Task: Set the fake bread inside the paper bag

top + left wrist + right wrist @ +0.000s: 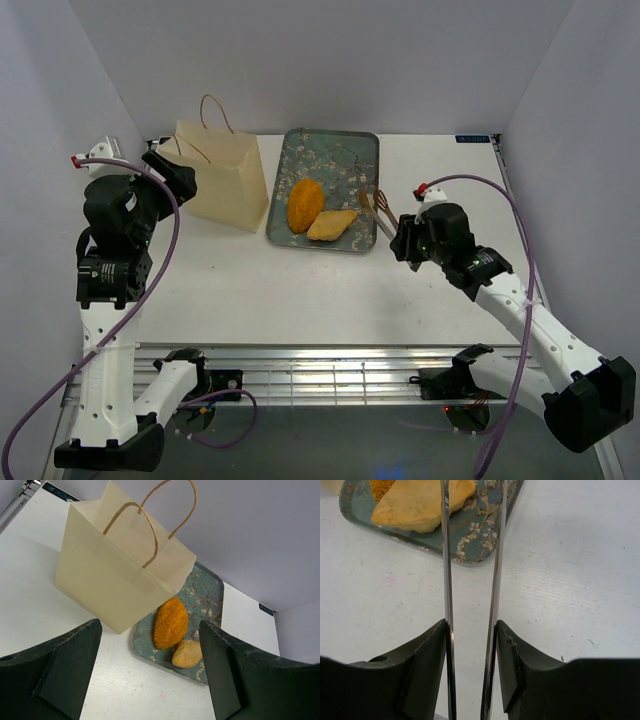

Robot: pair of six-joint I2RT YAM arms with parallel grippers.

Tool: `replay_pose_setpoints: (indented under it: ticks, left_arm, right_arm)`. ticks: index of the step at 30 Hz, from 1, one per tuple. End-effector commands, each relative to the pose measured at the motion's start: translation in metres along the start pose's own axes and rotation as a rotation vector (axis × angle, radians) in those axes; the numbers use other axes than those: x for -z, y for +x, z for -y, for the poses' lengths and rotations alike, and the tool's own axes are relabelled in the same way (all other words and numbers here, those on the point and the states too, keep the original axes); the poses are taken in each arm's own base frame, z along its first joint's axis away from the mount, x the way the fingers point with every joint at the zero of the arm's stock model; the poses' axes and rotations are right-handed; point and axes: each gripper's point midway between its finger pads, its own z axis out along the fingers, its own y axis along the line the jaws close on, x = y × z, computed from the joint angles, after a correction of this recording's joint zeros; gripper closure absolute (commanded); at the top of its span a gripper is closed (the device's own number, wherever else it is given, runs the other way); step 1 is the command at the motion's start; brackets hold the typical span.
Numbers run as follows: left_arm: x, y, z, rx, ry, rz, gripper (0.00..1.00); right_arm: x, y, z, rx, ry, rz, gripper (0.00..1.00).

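Two pieces of fake bread lie on the floral tray (pixel 340 155): an orange oval loaf (pixel 304 203) (pixel 170 622) and, against it, a pale tan slice (pixel 332 224) (pixel 187 653) (pixel 420 502). Left of the tray stands the cream paper bag (pixel 220 180) (pixel 110 580), upright with its mouth open. My left gripper (pixel 165 165) (pixel 150 670) is open beside the bag's left side, holding nothing. At the tray's right edge, my right gripper (pixel 405 240) (pixel 471 650) is shut on metal tongs (pixel 378 208) (pixel 447 555). The tong blades are apart and reach over the tray's right edge.
The tray (pixel 480 535) sits at the table's far middle, touching the bag's right side. White walls close in the table on the left, back and right. A metal rail (pixel 330 370) runs along the near edge between the arm bases.
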Motion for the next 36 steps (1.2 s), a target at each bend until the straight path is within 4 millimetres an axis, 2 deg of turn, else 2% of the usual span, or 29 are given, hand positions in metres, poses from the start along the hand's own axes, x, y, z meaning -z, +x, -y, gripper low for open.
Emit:
replay_pose_setpoints:
  ticks: [1, 11, 20, 23, 27, 36]
  left_arm:
    - [-0.003, 0.001, 0.002, -0.013, 0.018, -0.004, 0.11]
    - [-0.009, 0.004, 0.003, -0.017, 0.022, -0.018, 0.11]
    - [-0.007, 0.006, 0.002, -0.017, 0.024, -0.023, 0.11]
    - [-0.006, 0.005, 0.003, -0.015, 0.029, -0.021, 0.11]
    - [-0.004, 0.004, 0.003, -0.015, 0.028, -0.017, 0.11]
    - [-0.003, 0.006, 0.002, -0.017, 0.026, -0.021, 0.11]
  right_arm:
    - [-0.001, -0.002, -0.015, -0.105, -0.115, -0.005, 0.52]
    - [-0.005, 0.019, -0.024, -0.326, -0.333, -0.104, 0.48]
    - [0.007, 0.013, -0.032, -0.552, -0.46, -0.178, 0.47]
    - [0.008, 0.017, -0.032, -0.621, -0.479, -0.213, 0.47]
    - [0.008, 0.031, -0.029, -0.712, -0.494, -0.269, 0.47]
    - [0.004, 0.039, -0.027, -0.794, -0.513, -0.294, 0.47]
